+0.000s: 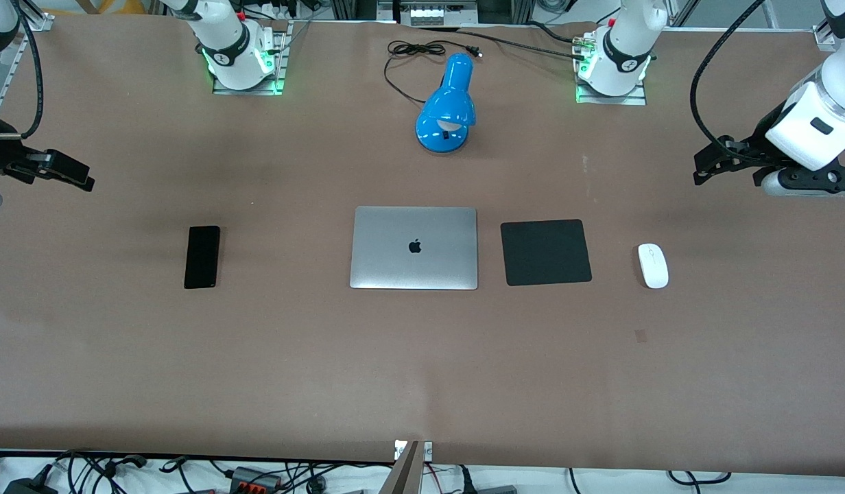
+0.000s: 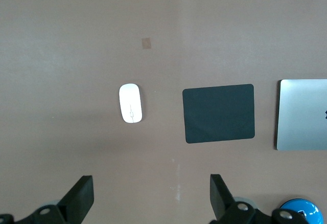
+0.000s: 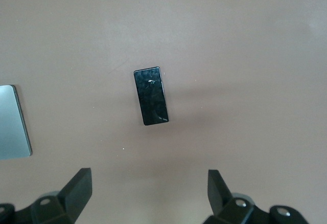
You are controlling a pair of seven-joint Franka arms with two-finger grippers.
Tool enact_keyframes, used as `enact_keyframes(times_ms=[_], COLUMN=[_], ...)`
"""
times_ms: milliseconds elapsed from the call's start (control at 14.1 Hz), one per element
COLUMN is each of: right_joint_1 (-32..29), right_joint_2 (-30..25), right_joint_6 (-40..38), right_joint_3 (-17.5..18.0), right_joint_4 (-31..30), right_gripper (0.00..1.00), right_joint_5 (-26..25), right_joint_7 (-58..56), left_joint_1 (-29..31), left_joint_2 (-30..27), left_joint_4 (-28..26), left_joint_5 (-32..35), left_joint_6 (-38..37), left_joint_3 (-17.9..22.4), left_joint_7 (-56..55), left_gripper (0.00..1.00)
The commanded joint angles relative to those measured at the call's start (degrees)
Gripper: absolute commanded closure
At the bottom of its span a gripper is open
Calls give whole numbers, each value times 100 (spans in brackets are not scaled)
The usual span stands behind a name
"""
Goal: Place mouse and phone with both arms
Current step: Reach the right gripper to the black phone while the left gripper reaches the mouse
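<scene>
The white mouse (image 1: 653, 265) lies on the brown table beside the black pad, toward the left arm's end; it also shows in the left wrist view (image 2: 131, 103). The black phone (image 1: 201, 256) lies flat toward the right arm's end and shows in the right wrist view (image 3: 151, 95). My left gripper (image 1: 701, 167) hangs open and empty over bare table at the left arm's end, its fingertips wide apart in its wrist view (image 2: 152, 196). My right gripper (image 1: 79, 177) hangs open and empty over bare table at the right arm's end (image 3: 150, 191).
A closed silver laptop (image 1: 414, 248) lies at the table's middle, between the phone and a square black pad (image 1: 546, 252). A blue desk lamp (image 1: 447, 103) with a black cord stands farther from the front camera, between the arm bases.
</scene>
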Motion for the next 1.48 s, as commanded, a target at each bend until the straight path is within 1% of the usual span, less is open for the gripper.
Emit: enact_keyframes(times_ms=[0, 283, 354, 495, 636, 707, 778, 848, 919, 990, 1131, 1202, 1273, 1343, 1414], right_joint_1=[-59, -121, -130, -165, -156, -147, -147, -139, -130, -104, 10, 63, 64, 64, 64], right_joint_2=[41, 50, 50, 120, 155, 233, 356, 479, 776, 1110, 1586, 1753, 1790, 1772, 1772], right_joint_6=[-201, -185, -176, -211, -211, -211, -263, -351, -334, -195, 559, 1006, 1542, 2052, 2466], right_joint_3=[-16, -24, -24, -42, -42, -42, -42, -33, -33, -24, -7, -7, 2, 2, 11], right_joint_4=[139, 148, 148, 139, 104, 104, 95, 25, -19, -19, -220, -448, -850, -1263, -1598], right_gripper=[0, 0, 0, 0, 0, 0, 0, 0, 0, 0, 0, 0, 0, 0, 0], right_joint_5=[126, 153, 188, 162, 127, 126, 126, 126, 144, 153, 179, 188, 197, 266, 319], right_joint_7=[-33, -58, -67, -163, -146, -146, -172, -155, -146, -138, -129, -103, -94, -76, -85], left_joint_1=[-57, -57, -57, -57, -74, -65, -65, -57, 13, 101, 250, 364, 374, 374, 374], left_joint_2=[-45, -45, -27, 131, 279, 350, 377, 543, 797, 877, 1219, 1360, 1501, 1528, 1494], left_joint_4=[-5, -5, 64, 284, 329, 390, 399, 408, 443, 443, 321, 129, -82, -380, -809], left_joint_5=[-7, -16, -8, -16, -16, -16, -25, -34, -34, -25, -16, -8, 1, 114, 411], left_joint_6=[-56, -56, -56, -361, -818, -1038, -1075, -1084, -1110, -1145, -1172, -1085, -841, -368, 289], left_joint_3=[57, 83, 92, 101, 66, 57, 83, 101, 110, 101, 110, 101, 110, 110, 84], left_joint_7=[-3, -3, -11, -29, -73, -73, -73, -47, -29, -12, 24, 32, 32, 41, 128], left_gripper=[0, 0, 0, 0, 0, 0, 0, 0, 0, 0, 0, 0, 0, 0, 0])
